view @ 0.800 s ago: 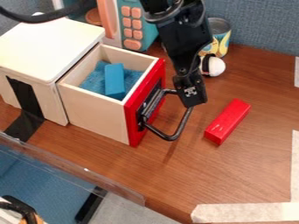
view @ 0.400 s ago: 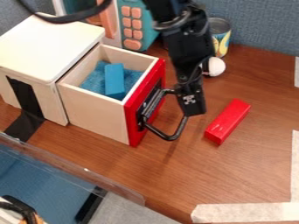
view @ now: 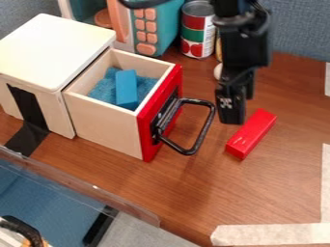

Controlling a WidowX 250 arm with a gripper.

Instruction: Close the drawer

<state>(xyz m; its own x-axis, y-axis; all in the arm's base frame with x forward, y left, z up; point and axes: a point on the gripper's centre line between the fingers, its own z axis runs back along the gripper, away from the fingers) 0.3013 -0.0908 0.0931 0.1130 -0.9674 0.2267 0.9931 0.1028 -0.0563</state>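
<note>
A drawer (view: pixel 103 125) stands open from a white-topped box (view: pixel 55 46) on a wooden table (view: pixel 258 188), its red front (view: pixel 147 128) facing right and its black handle (view: pixel 205 129) jutting outward. Inside, a blue block (view: pixel 126 89) rests on blue cloth (view: pixel 102 91). The black gripper (view: pixel 232 118), marked by a small white emblem (view: pixel 226 102), hangs just right of the handle and apart from it, beside a red block (view: pixel 251 134) that lies on the table. From this angle, one cannot tell whether the gripper is open or closed. Behind, a can (view: pixel 197 31) bears a label (view: pixel 194 34) in red and green, with a white side panel carrying small print and round red pictures near its base. To the can's left is a teal toy microwave (view: pixel 169 24) with salmon-colored buttons (view: pixel 146 36). Pale tape (view: pixel 270 235) lines the table's near right corner.
</note>
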